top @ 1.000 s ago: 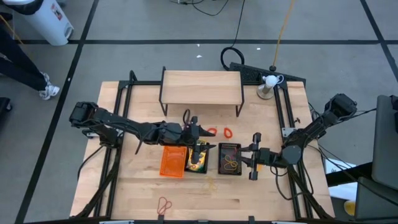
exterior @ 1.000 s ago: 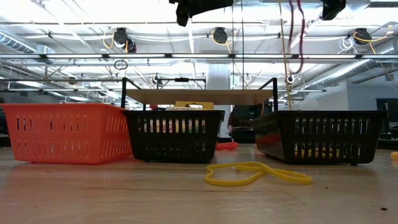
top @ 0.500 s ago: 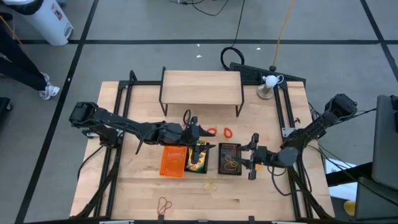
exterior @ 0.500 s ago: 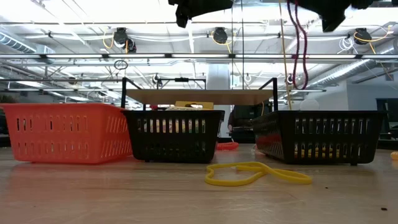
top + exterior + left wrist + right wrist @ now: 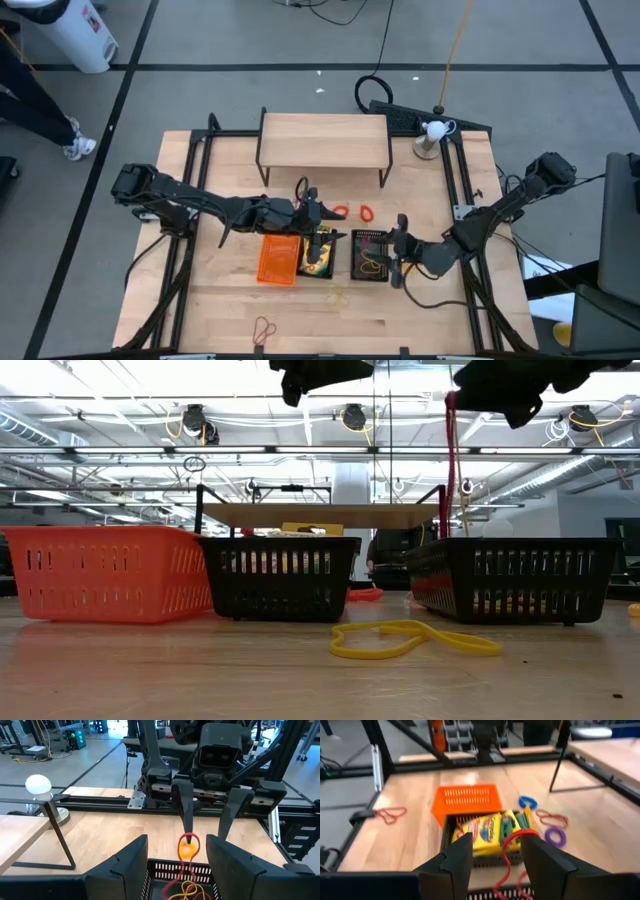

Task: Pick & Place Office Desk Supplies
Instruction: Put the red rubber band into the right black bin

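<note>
Here a thin red rubber band point(image 5: 189, 851) dangles stretched from the right pincer point(image 5: 206, 822), whose fingers stand apart.

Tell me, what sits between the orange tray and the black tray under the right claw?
Another black mesh tray, filled with crayon boxes, sits between the orange tray and that black tray, clearest in the high view.

Orange tray point(image 5: 279, 258) and two black trays point(image 5: 319, 254) point(image 5: 369, 255) are sitting mid-tabletop; crayon boxes point(image 5: 487, 830) are filling the middle one; a red band point(image 5: 452, 460) is dangling over the right one.
</note>
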Controlling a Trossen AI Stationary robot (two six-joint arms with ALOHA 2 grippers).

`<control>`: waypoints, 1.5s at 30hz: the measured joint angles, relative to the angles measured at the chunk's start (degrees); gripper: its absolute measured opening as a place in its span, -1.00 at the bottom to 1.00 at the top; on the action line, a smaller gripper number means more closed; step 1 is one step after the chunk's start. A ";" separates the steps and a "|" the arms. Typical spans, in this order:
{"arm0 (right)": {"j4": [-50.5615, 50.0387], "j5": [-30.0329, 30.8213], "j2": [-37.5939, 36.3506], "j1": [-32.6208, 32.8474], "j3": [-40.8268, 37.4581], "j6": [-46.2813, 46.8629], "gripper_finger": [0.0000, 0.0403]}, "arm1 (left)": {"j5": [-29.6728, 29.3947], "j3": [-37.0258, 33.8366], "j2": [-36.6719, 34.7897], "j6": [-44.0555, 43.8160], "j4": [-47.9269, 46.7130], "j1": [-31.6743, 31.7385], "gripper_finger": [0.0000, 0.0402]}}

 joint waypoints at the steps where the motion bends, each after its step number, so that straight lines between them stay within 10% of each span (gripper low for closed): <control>1: -1.54 -0.04 0.00 0.02 0.53 0.92 -0.23 | 0.00 0.00 0.00 0.00 -0.06 0.00 0.01; 23: -18.91 -16.44 0.12 -5.97 1.18 22.43 -0.23 | 0.00 0.00 0.02 -0.28 -0.63 0.00 0.01; 45: -25.46 -16.81 0.20 -7.32 1.18 27.63 -0.23 | -0.02 0.00 0.02 -0.22 -1.41 0.00 0.01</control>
